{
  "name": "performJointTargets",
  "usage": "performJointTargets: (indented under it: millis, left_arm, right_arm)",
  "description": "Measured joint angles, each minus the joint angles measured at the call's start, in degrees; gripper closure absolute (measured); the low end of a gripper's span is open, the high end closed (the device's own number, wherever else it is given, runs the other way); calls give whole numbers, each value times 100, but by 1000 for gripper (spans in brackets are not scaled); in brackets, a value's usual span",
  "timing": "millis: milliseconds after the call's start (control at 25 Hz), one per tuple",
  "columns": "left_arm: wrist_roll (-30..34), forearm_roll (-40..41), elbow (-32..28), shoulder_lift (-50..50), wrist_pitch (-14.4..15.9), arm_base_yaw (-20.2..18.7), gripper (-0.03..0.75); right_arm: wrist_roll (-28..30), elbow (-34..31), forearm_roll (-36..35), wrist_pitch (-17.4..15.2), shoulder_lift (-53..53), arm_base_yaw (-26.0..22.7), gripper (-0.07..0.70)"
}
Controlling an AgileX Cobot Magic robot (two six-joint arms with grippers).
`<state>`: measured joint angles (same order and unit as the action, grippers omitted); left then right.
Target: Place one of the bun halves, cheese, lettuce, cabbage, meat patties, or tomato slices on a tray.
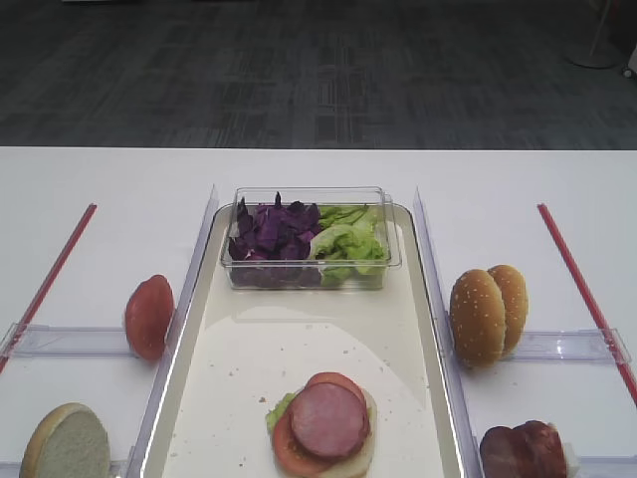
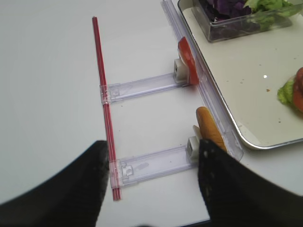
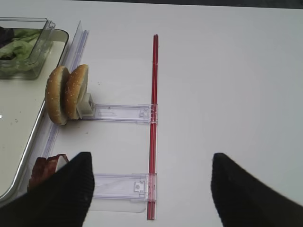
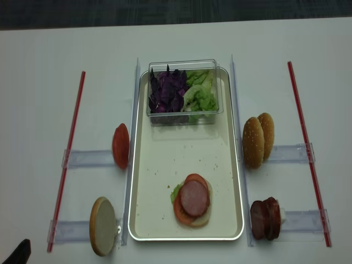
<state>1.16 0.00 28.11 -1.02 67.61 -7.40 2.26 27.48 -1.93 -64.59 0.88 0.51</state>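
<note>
The right gripper (image 3: 149,189) is wide open, holding nothing, and the standing bun halves (image 3: 66,94) wait at its ten o'clock.

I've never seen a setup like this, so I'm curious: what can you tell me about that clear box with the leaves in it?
The clear box is a small rectangular container of see-through plastic with a flared rim and no lid. It sits upright on the far end of the cream tray. Inside, dark purple cabbage fills the left half and light green lettuce the right, the two touching in the middle. Nothing else touches it; the stacked burger lies apart at the tray's near end.
</note>
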Motion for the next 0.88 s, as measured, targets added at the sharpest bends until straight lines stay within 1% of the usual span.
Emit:
performJointTargets:
  millis: [880]
  left_arm:
    - [0, 0, 0, 0, 0, 0, 332]
  right_arm:
    - [0, 0, 0, 0, 0, 0, 106]
